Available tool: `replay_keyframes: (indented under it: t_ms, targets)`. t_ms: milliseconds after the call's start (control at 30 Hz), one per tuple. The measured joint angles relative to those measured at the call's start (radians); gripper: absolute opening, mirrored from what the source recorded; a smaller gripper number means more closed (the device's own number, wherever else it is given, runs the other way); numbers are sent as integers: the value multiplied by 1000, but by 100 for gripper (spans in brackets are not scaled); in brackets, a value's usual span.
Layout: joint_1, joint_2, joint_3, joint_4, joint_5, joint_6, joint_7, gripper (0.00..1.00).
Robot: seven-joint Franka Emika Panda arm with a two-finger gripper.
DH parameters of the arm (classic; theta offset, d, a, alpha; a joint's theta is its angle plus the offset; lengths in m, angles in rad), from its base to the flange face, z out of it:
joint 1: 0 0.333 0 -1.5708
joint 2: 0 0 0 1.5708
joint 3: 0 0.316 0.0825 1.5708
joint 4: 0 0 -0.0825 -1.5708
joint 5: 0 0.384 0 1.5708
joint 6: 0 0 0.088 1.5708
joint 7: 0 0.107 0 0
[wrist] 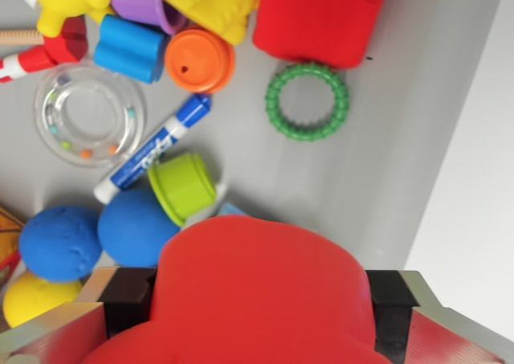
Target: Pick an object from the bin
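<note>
Red toy [265, 292] clamped between end effector [261, 300] fingers above bin [418, 99].

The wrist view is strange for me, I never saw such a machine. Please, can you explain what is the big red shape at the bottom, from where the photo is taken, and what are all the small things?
The camera sits on the wrist of a robot arm and looks straight down into a grey bin. The two black fingers at the bottom belong to the arm's gripper. Between them sits a large red plastic block; it looks clamped and lifted, so it appears very big.

Below lie toys: a green ridged ring, a blue-capped marker pen, a clear plastic rattle ring with coloured beads, a lime green cup, an orange cup, a blue cylinder, two blue foam balls, a yellow ball, and another red block at the top. The white strip at the wrist view's right is outside the bin.
</note>
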Motion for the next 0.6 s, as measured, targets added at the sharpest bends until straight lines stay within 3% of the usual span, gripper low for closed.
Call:
replay_keyframes:
  t_ms: [600]
  targets:
    - [0, -103, -8, 59, 0, -176, -2, 0]
